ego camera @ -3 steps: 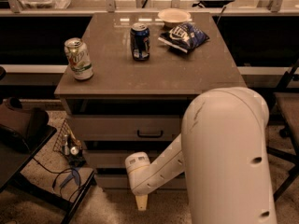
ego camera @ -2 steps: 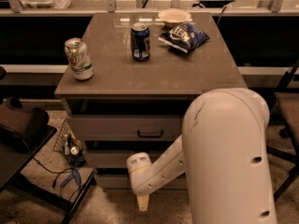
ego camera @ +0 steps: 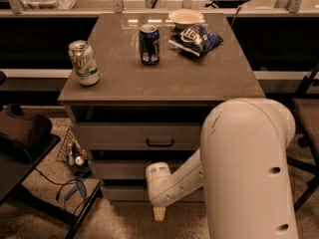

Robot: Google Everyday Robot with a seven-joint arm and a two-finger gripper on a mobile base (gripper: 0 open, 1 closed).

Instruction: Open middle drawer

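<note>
Almost nothing is seen changed from a second ago: the pincer (ego camera: pixel 159 213), whose state cannot be told, is held low, below the shut middle drawer (ego camera: pixel 117 170), so opening is judged not begun.

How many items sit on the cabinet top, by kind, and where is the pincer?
Cans: 2 (green can, blue can)
Chip bag: 1
Bowl: 1
Total: 4
Pincer hangs low, near the floor, in front of the cabinet.
</note>
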